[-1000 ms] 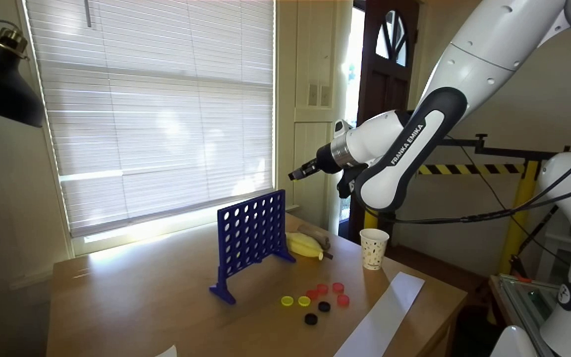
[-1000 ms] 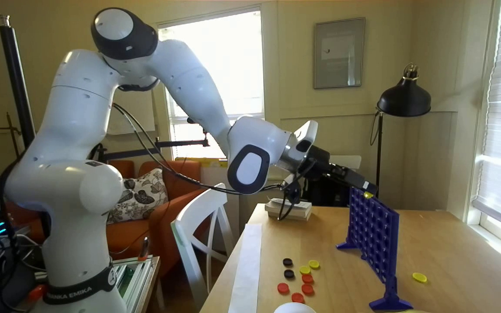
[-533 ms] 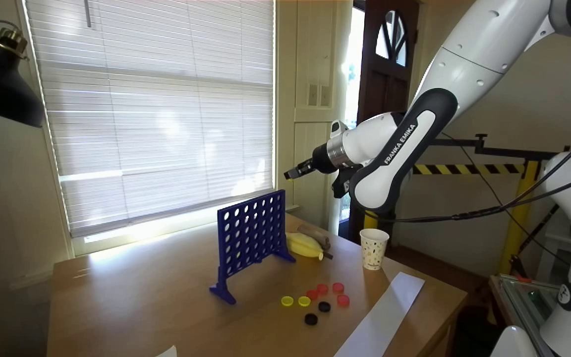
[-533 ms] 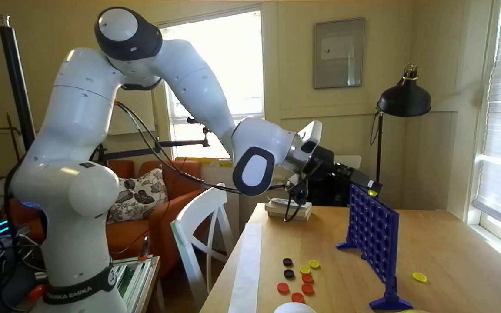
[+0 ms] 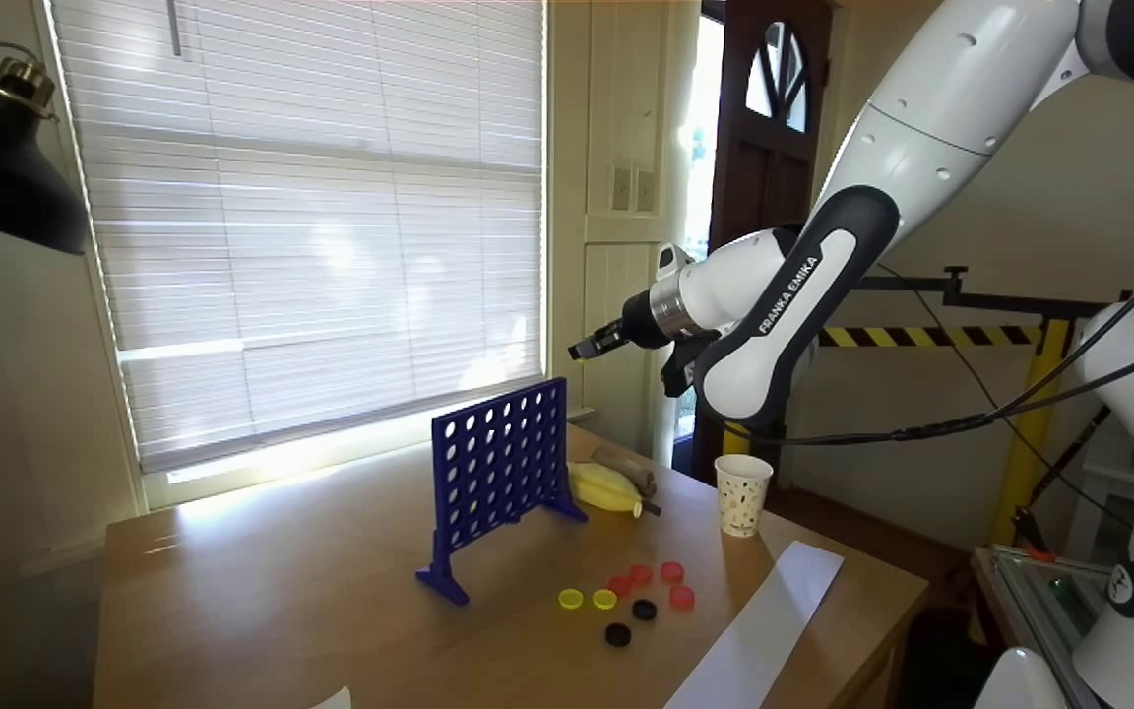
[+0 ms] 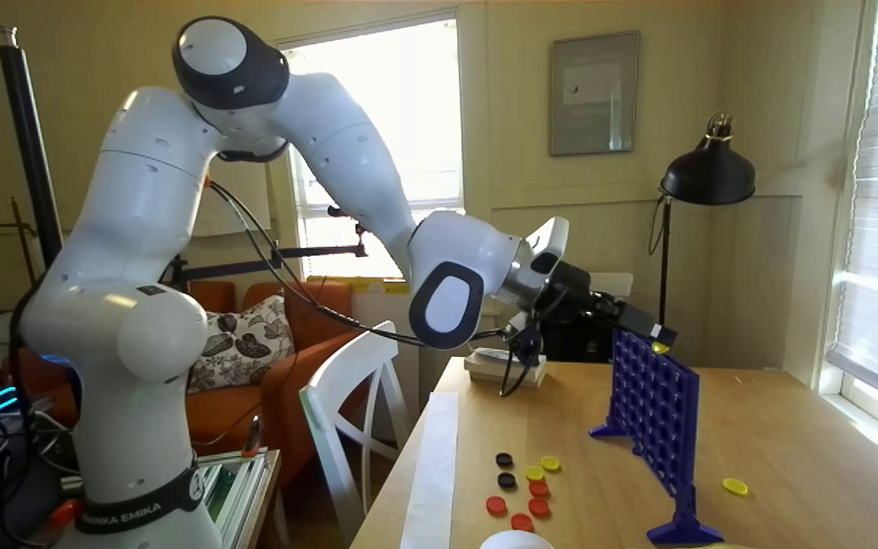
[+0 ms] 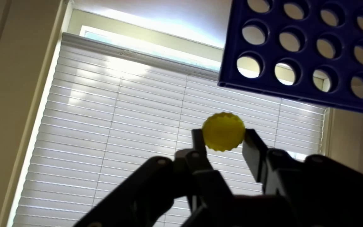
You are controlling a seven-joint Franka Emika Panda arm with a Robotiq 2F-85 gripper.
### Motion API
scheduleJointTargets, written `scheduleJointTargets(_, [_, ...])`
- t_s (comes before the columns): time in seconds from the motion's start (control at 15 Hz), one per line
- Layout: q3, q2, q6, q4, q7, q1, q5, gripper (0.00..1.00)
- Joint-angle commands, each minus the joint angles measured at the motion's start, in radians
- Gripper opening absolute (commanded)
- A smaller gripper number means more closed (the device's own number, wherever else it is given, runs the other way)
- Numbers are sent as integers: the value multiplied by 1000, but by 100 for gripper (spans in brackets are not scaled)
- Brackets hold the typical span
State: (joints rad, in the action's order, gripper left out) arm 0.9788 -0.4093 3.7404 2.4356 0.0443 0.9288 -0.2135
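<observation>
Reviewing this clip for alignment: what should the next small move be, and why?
I'd probably ease the claw slightly towards the upright blue plastic rack with round holes, without letting go. In the wrist view the claw pinches a round yellow plastic disc with a scalloped rim, which shows apart from the rack's top edge, near one corner.
</observation>
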Motion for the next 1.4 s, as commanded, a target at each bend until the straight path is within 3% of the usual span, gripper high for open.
scheduleJointTargets(0.0, [-18,-42,31,-31,17,-36,14,10])
scheduleJointTargets(0.13, [-36,-57,52,-43,29,-56,25,10])
scheduleJointTargets(0.2, [-158,-19,74,-55,-77,-151,-47,10])
scheduleJointTargets(0.27, [-193,-25,90,-62,-86,-180,-54,10])
scheduleJointTargets(0.6, [-490,-21,175,-107,-160,-471,-46,10])
scheduleJointTargets(0.8, [-633,-27,218,-127,-202,-620,-40,10])
scheduleJointTargets(1.0, [-719,-39,238,-144,-221,-711,-25,10])
scheduleJointTargets(1.33, [-793,-42,236,-155,-242,-777,-19,10])
